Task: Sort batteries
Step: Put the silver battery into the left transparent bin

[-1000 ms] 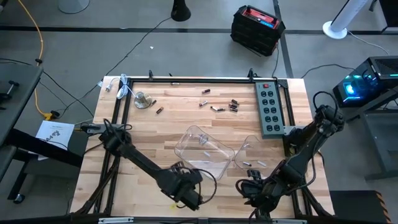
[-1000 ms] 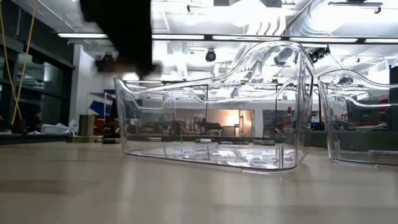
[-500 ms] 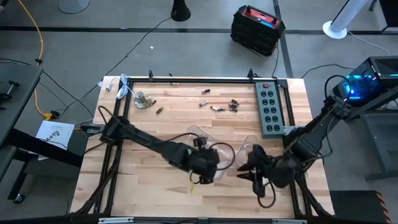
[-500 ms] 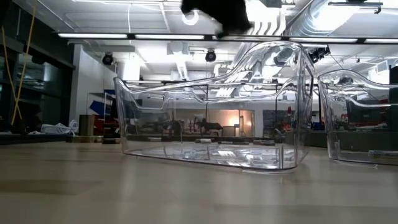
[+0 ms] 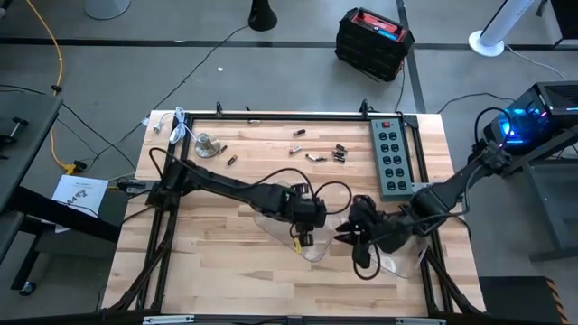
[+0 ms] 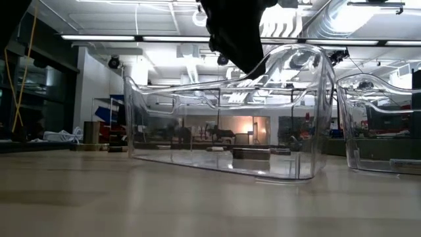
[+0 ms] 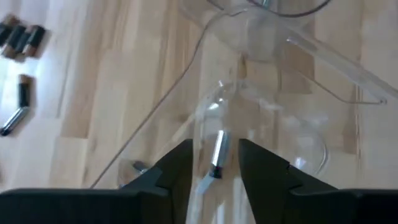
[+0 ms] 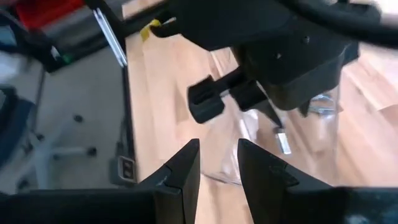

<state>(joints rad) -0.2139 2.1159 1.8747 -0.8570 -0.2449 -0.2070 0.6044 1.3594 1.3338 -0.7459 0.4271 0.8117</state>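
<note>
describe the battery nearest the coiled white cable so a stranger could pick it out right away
Start at the coiled white cable in the table's far left corner. Just toward the power strip lies the nearer of two small dark batteries, close together on bare wood, apart from the battery cluster farther along.

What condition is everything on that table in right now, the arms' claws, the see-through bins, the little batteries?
Left gripper: open, empty, over the left clear tray.
Right gripper: open, empty, between the two trays.
Left clear tray: upright, a silvery battery lying inside.
Right clear tray: upright on the table.
Loose batteries: lying unsorted on the wood near the power strip.
Power strip: flat, nothing plugged into its sockets.
</note>
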